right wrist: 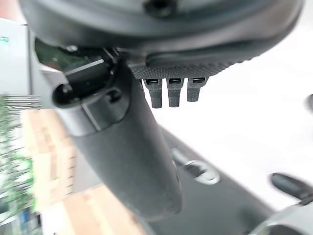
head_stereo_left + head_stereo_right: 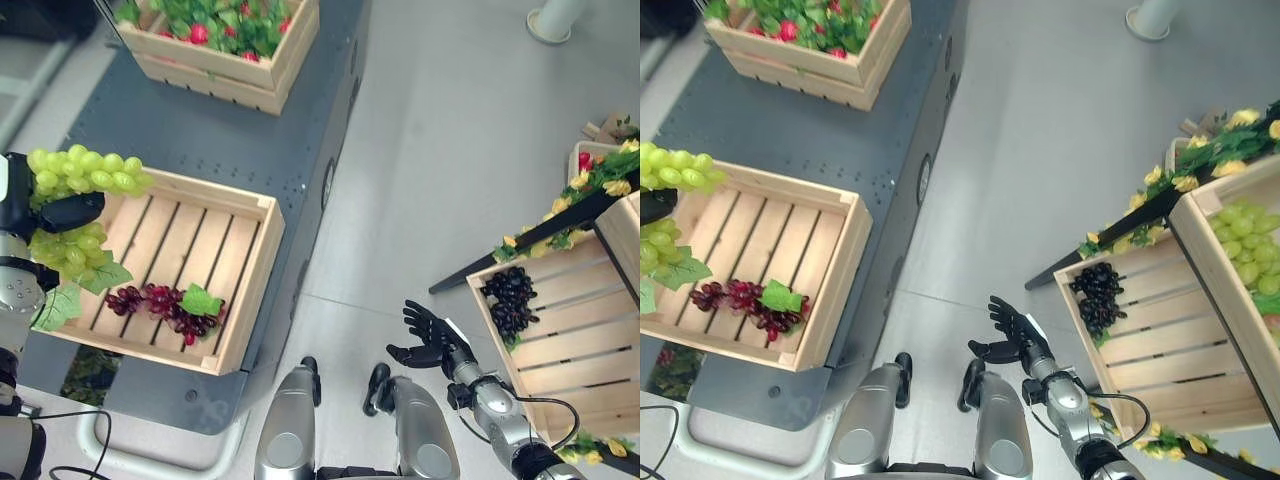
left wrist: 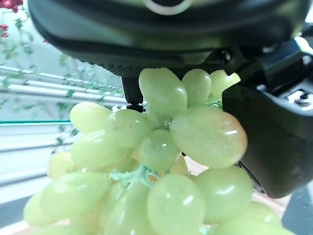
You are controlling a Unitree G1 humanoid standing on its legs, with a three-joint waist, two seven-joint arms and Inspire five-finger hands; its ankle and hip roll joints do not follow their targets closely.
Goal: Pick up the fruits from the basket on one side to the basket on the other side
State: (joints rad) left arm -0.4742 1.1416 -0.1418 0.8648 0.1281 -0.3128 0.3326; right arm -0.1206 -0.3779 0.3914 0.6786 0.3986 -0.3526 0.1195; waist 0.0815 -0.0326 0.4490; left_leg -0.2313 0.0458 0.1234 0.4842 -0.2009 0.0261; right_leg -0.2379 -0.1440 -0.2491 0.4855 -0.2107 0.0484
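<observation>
— What do we have in the left hand (image 2: 62, 212)?

— Its fingers are curled round a bunch of green grapes (image 2: 88, 172), held above the left edge of the left crate (image 2: 250, 290). In the left wrist view the grapes hang right against the palm.

— And our right hand (image 2: 430, 338)?

— Relaxed, fingers spread and holding nothing, over the grey floor (image 2: 450, 130) just beside the left wall of the right crate (image 2: 560, 330).

— What lies in the crates?

— Red grapes (image 2: 160, 305) with a green leaf (image 2: 200, 300) rest on the slats near the front edge of the left crate. Black grapes (image 2: 510, 298) lie at the back left corner of the right one.

— And the surroundings?

— The left crate sits on a dark grey platform (image 2: 200, 140); a further crate (image 2: 225, 45) of greenery and red fruit stands at its far edge. Yellow flowers (image 2: 600, 180) trail behind the right crate.
</observation>
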